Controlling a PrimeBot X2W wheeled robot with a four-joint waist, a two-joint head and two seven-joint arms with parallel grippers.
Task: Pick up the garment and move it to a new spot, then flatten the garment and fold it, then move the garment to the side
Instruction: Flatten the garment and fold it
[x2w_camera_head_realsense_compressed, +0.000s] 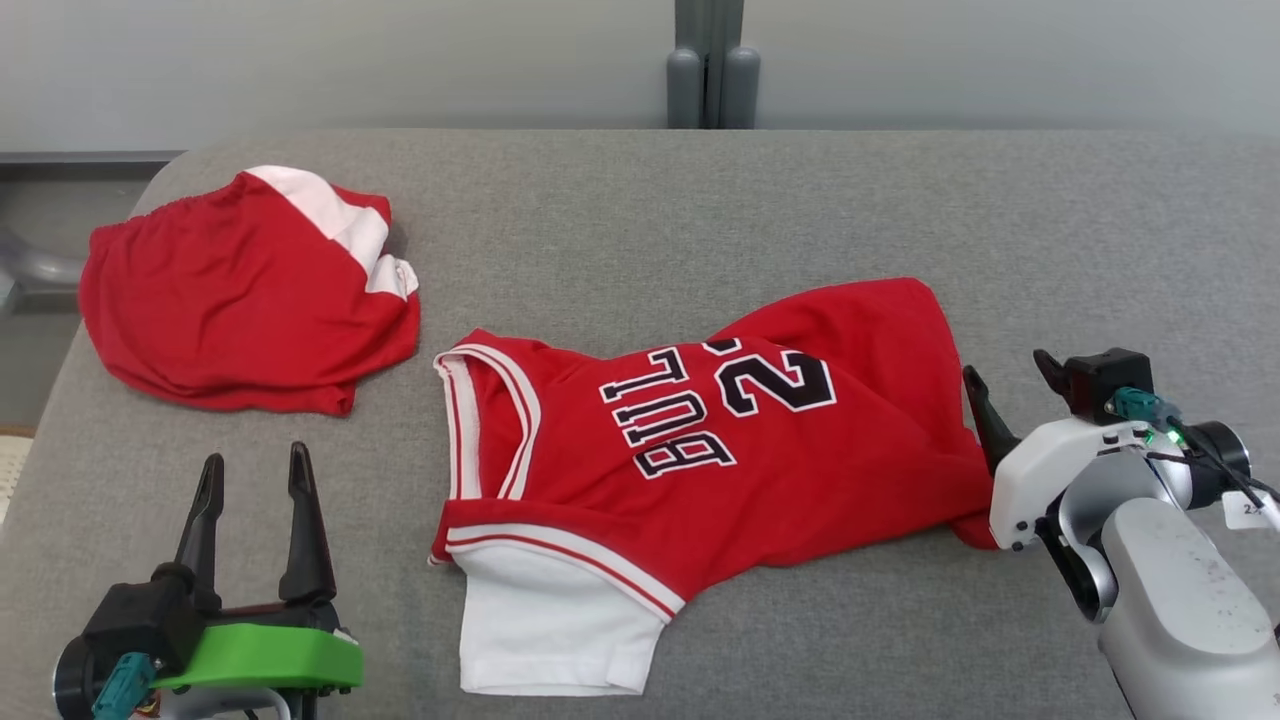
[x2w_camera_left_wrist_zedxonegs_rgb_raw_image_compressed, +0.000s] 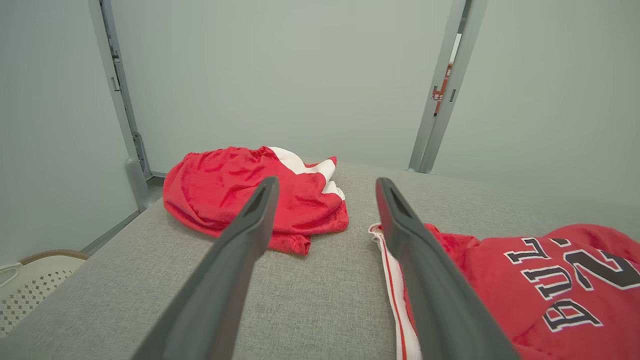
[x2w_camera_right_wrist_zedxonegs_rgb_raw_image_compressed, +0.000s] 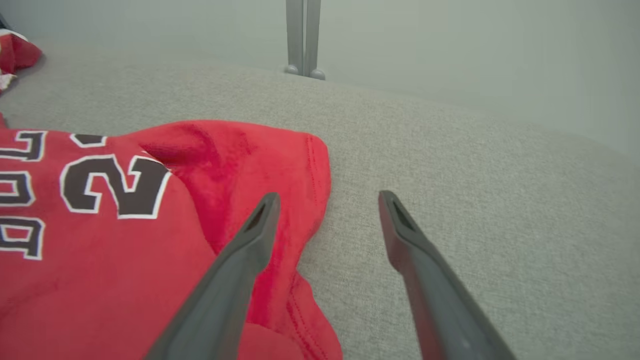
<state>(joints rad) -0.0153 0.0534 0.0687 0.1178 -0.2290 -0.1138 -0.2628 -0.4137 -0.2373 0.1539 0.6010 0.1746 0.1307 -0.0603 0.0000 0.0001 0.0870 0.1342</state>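
My left gripper, near-left of the jersey, and right gripper, at its right edge, both gape empty, with open cushion beyond.

Bright, soft, even light fills the room; a faint shadow hugs the jersey at five o'clock; the wrist views bow at their edges.

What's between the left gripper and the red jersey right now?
Nothing but bare grey cushion, as the head view shows; the left gripper stands open, apart from the jersey.
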